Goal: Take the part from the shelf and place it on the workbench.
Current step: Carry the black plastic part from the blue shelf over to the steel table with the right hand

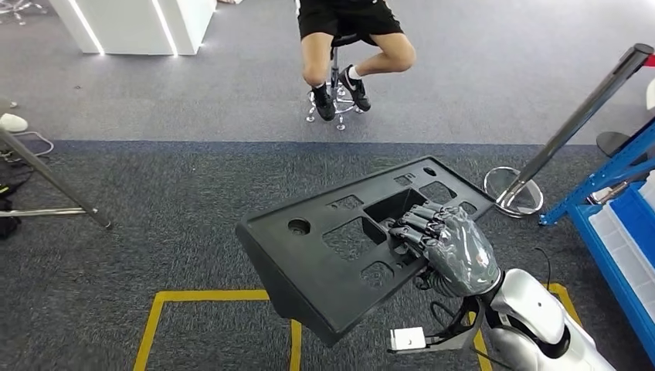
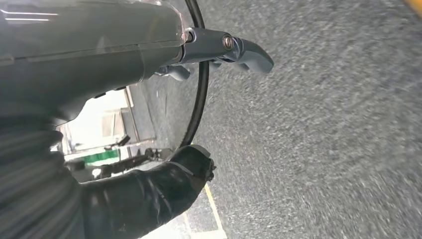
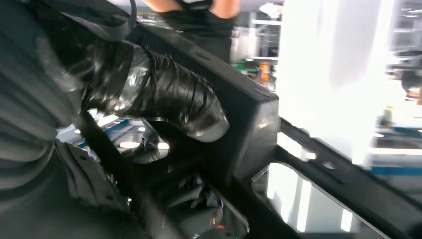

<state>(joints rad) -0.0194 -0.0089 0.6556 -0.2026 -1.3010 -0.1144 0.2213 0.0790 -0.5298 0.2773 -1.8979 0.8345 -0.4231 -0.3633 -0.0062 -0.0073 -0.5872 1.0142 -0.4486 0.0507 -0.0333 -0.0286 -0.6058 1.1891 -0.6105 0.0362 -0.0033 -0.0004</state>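
Though its fingertips hide in a cutout, right hand (image 1: pixel 452 251) grips part (image 1: pixel 340 239)

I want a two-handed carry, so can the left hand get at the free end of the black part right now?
Probably yes. The black part is held by the right hand, and its free end juts over bare carpet. The left hand holds nothing.

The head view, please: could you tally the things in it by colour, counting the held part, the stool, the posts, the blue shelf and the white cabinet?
Black: 1, the part, gripped by the right hand
Chrome or silver: 3, the stool and two slanted posts
Blue: 1, the shelf
White: 1, the cabinet
Total: 6
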